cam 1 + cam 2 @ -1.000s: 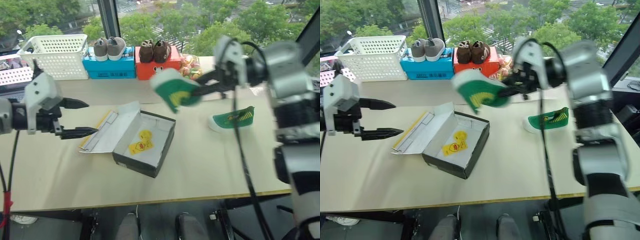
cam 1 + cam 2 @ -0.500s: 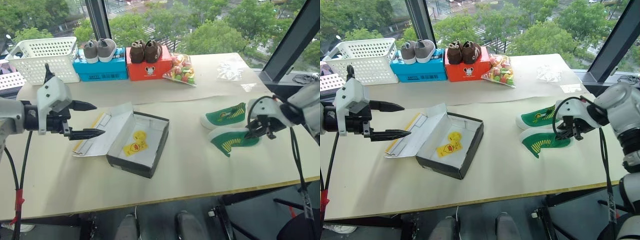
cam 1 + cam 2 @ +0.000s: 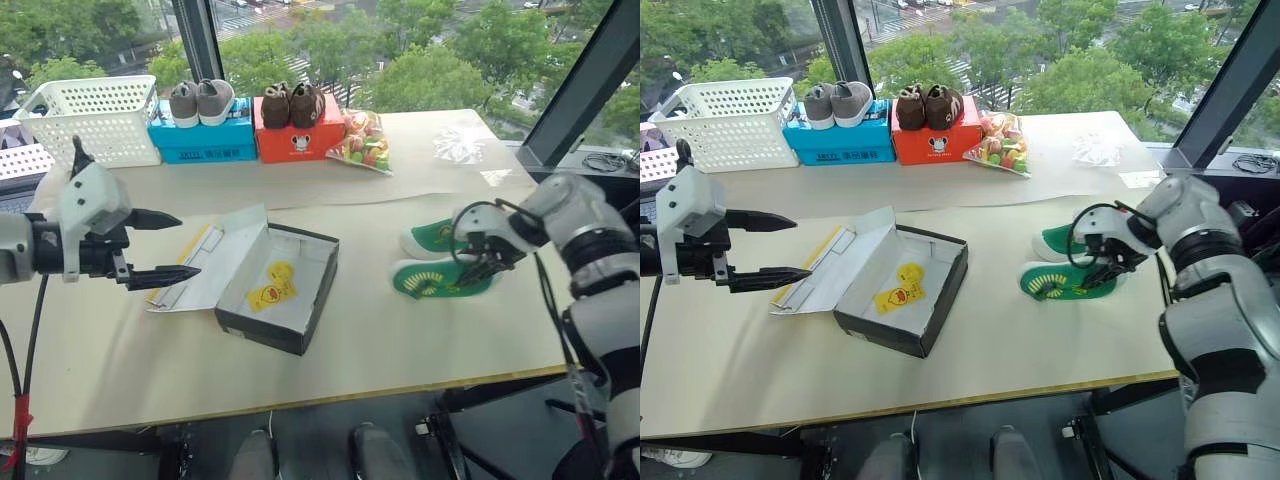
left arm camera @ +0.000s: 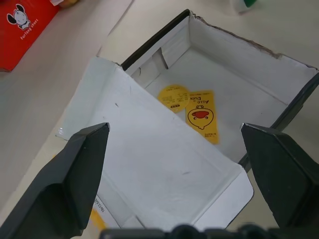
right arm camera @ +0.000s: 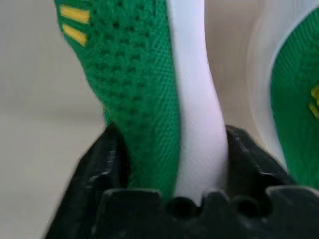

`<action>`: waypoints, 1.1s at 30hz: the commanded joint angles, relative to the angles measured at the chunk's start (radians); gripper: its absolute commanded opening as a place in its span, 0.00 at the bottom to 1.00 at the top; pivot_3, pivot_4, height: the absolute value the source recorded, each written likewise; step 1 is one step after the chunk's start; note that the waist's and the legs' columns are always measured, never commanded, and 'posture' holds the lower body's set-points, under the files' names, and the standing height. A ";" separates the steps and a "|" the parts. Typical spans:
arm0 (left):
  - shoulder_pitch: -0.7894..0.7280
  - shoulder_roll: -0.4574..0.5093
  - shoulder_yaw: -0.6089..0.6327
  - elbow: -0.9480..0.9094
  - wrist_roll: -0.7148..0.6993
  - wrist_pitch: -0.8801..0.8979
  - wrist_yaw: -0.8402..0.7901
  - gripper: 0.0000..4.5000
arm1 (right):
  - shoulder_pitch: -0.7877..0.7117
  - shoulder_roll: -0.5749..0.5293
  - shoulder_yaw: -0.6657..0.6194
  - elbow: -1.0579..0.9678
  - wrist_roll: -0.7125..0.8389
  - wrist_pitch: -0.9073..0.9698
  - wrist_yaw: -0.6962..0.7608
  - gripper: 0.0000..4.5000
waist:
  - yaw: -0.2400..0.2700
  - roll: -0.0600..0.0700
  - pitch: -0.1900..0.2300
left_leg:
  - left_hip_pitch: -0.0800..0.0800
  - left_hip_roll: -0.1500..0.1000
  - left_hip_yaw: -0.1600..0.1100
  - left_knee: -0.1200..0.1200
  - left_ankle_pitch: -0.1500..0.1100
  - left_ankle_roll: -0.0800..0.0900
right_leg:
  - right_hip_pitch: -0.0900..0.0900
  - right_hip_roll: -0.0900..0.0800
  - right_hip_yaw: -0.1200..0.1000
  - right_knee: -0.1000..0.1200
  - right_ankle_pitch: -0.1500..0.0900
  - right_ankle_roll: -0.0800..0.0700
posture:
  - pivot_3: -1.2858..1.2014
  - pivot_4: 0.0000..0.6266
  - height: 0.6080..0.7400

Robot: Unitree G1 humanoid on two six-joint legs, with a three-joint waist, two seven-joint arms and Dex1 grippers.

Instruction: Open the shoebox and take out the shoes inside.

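Right gripper [image 3: 1110, 268] angled down, fingers seemingly against near shoe [image 3: 1068, 283].

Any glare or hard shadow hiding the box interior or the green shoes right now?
Head views: even daylight, only soft shadows; the shoebox and both shoes read plainly on the table. Left wrist view: the white interior and yellow sticker are evenly lit, no glare. Right wrist view: the near shoe is evenly lit too.
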 commanded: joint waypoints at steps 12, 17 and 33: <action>-0.012 0.020 0.043 -0.018 -0.005 -0.003 0.017 1.00 | -0.256 -0.019 -0.272 0.058 -0.025 0.036 -0.362 0.99 | 0.002 0.001 0.001 | -0.002 -0.001 0.000 -0.002 0.000 0.000 | -0.002 0.000 0.000 -0.001 0.002 -0.003 | 0.52 0.24 1.00; -0.028 0.018 0.032 -0.007 -0.005 -0.009 0.016 1.00 | -0.325 -0.055 -0.373 0.046 0.013 0.070 -0.314 0.99 | 0.002 0.002 0.002 | -0.003 -0.001 0.000 -0.002 0.000 0.000 | -0.002 -0.001 0.000 -0.001 0.002 -0.003 | 0.52 0.24 1.00; -0.028 -0.353 0.276 -0.095 -0.166 0.082 0.458 1.00 | 0.289 -0.129 -0.701 -0.875 0.423 0.775 -0.017 0.99 | 0.030 0.002 0.001 | -0.006 -0.001 -0.001 0.010 -0.006 0.009 | 0.000 -0.001 -0.001 0.001 0.002 -0.003 | 0.52 0.24 1.00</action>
